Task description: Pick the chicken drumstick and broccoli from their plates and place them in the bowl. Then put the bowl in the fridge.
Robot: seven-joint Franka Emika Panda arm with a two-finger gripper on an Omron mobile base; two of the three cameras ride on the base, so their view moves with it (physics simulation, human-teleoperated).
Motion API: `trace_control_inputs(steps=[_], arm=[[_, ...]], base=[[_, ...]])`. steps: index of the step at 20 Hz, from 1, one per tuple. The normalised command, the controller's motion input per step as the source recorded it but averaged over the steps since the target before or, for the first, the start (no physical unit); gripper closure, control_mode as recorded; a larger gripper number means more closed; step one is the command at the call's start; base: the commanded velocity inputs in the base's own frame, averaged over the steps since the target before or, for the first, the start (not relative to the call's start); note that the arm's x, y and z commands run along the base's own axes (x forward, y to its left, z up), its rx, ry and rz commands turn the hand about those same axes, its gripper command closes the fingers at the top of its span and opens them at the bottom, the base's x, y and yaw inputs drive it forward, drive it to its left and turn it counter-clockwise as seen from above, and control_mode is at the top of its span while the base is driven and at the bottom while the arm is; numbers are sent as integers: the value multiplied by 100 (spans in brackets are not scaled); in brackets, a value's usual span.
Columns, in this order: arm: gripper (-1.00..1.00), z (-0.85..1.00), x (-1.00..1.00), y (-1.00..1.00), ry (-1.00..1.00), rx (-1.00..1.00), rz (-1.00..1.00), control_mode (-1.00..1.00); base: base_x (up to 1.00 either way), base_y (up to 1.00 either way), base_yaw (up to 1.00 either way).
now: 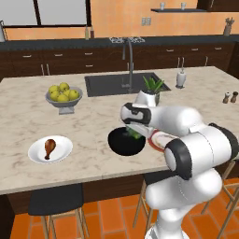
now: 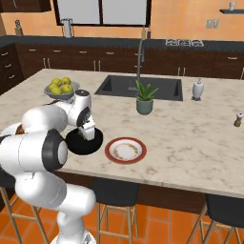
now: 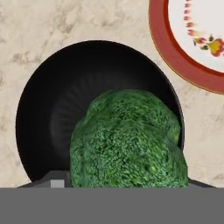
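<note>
The claw [image 1: 133, 132] hangs just above the black bowl [image 1: 125, 143] at the near edge of the marble island counter [image 1: 28, 121], and the broccoli floret [image 3: 127, 140] sits right in front of the hand camera, its green head covering the near half of the bowl's dark interior. From the left base view a bit of green shows between the wrist and the bowl rim. The fingers themselves are hidden behind the floret, so the grip is not plain to see — it looks as though the claw is clenched around the broccoli with the jaws standing wide, though I cannot be certain of contact.

Just beside the claw, on its right, lies the red-rimmed plate [image 2: 126, 150], bare of food, close to the bowl but not touching it. Well off to the claw's left rests the plain white plate [image 1: 50, 150] with the chicken drumstick [image 1: 49, 147] on it. Beyond that plate — farther back on the counter — stands a grey pedestal bowl of yellow-green apples [image 1: 64, 96]. Past the claw, a small potted plant [image 2: 144, 100] stands near the sink [image 2: 139, 87].
</note>
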Motion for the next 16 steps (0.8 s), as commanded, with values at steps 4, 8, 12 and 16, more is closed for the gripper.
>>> trace_control_inputs(steps=[4, 8, 12, 16], arm=[[100, -55, 37, 5, 0, -3, 0, -100], [100, -58, 38, 18, 0, -5, 0, -100], [-100, -53, 25, 11, 3, -4, 0, -100], [-100, -12, 3, 0, 4, 0, 0, -100]], base=[[0, 0, 0], [0, 0, 0], [0, 0, 0], [0, 0, 0]])
